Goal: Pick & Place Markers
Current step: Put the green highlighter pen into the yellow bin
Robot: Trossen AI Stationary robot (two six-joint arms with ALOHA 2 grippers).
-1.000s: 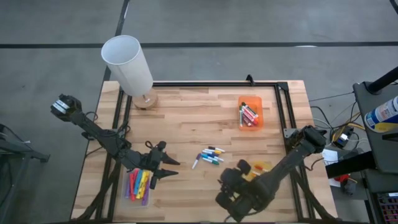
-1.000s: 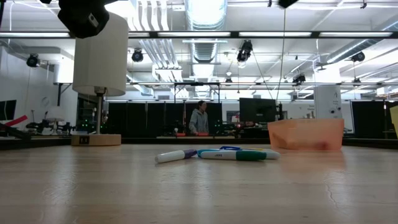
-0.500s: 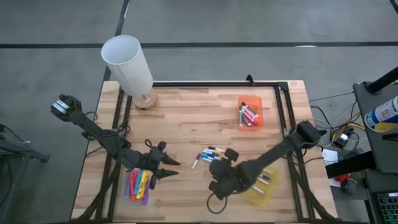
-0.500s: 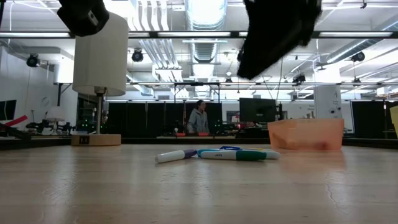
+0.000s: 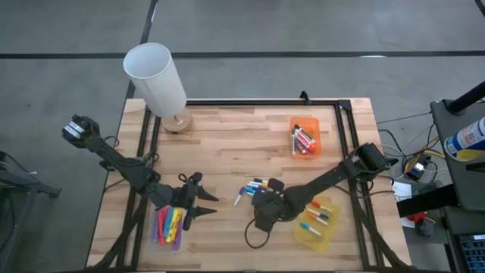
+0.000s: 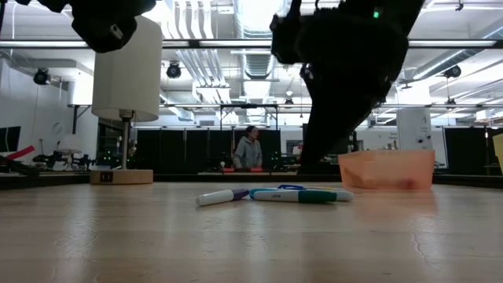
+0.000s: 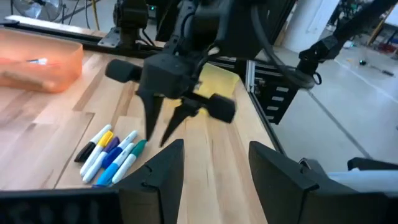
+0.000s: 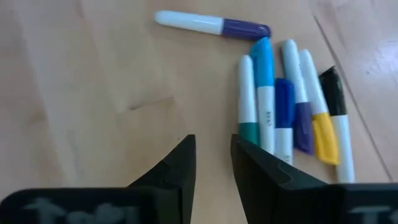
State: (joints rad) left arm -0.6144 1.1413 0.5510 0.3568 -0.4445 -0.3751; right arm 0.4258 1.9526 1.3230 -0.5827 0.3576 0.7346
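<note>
A: OK, right claw (image 8: pixel 211 165): what's it doing?

B: Hanging low over the loose markers (image 5: pixel 255 189), middle of the table (image 5: pixel 227 144), a bit toward the front edge. Fingers parted by a narrow gap, nothing btwn them.

A: Which pen would you go for?

B: The teal-capped marker (image 8: pixel 249 106), I think. It's on the outside of the bunch and nearest the fingers. The purple-capped marker (image 8: pixel 211 25) lies apart, crosswise beyond the tips of the others, so that's also an easy one.

A: Tips for the grab?

B: Set the fingers across the barrel, not along it. One pad goes on the free side, the other has to slip into the seam next to the blue one. Pens lie side by side, touching, so a wide claw prob takes two. Keep it narrow, come straight down, pinch mid-barrel.

A: Will they slip?

B: Likely a bit. Smooth round plastic, thin, white barrels w/ coloured caps; they'd roll on the wood. The wood is flat, pale, w/ plank seams.

A: Left claw (image 7: pixel 214 180)?

B: Waiting near the front-left corner, just beside the clear bin (image 5: pixel 168 226) of markers, fingers wide and empty.

A: Drop-off?

B: Can't tell. The translucent yellow bin (image 5: pixel 326 241) near the front-right corner is closest. The orange bin (image 5: pixel 305 123) is farther back on the right.
</note>
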